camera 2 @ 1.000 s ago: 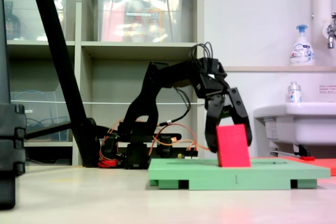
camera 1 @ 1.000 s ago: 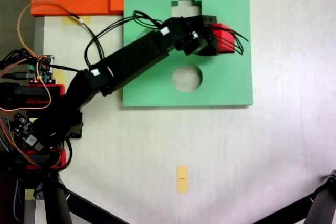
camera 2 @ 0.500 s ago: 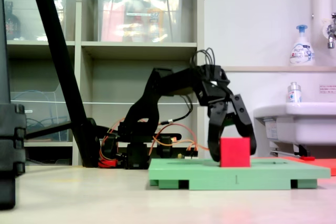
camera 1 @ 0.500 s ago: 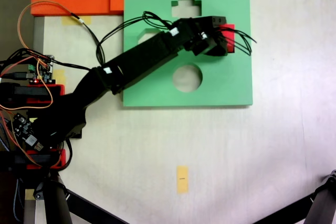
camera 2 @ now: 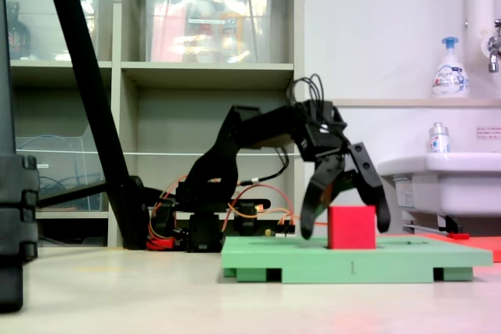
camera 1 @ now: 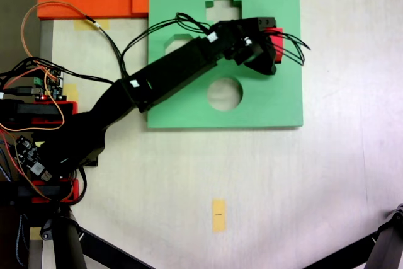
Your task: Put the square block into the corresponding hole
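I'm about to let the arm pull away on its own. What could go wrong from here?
The gripper stands open with its jaws straddling the red cube; lifting at a slant could clip and tip it. The cube stands well above the green board, so it may not be fully seated in the square hole. The arm's loose wires loop above the wrist, well clear of the cube.

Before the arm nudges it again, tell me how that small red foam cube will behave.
The small red foam cube looks matte and foam-like, so probably light and grippy. Flat faces suggest it will slide, not roll. It sits partly sunk in the green foam board, between the open gripper, so a sideways push may jam.
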Available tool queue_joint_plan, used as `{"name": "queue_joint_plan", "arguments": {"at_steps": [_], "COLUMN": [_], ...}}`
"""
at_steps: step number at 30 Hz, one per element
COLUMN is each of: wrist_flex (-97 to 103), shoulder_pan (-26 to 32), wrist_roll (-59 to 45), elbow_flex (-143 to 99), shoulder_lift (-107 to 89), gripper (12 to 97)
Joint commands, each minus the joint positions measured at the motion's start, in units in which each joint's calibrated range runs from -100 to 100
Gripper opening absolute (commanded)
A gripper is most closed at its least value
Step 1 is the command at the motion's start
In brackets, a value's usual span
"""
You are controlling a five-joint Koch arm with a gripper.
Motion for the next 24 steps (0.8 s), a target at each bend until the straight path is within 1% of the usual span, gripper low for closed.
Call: {"name": "queue_joint_plan", "arguments": {"at_steps": [1, 4, 6, 10, 13, 19, 20, 21, 22, 23, 24], "wrist_flex": [-1.57, -3.59, -4.65, -11.39, -20.82, -32.19, -32.86, -33.53, -33.63, -32.86, -31.71], "shoulder_pan": [0.34, 0.63, 1.03, 1.47, 1.76, -0.93, -1.86, -3.57, -5.96, -8.50, -11.18], "wrist_roll": [0.29, 0.00, 0.00, -0.10, -3.22, -18.85, -22.08, -26.67, -32.33, -36.63, -38.14], "elbow_flex": [2.92, 3.02, 3.02, 2.92, 2.92, 2.92, 2.82, 2.82, 2.62, 2.72, 2.72], "shoulder_lift": [-4.24, -7.73, -11.23, -22.96, -38.32, -68.91, -72.96, -77.57, -82.18, -86.51, -89.44], "gripper": [76.8, 89.0, 94.4, 95.1, 95.1, 94.6, 94.0, 89.1, 82.0, 73.1, 68.5]}}
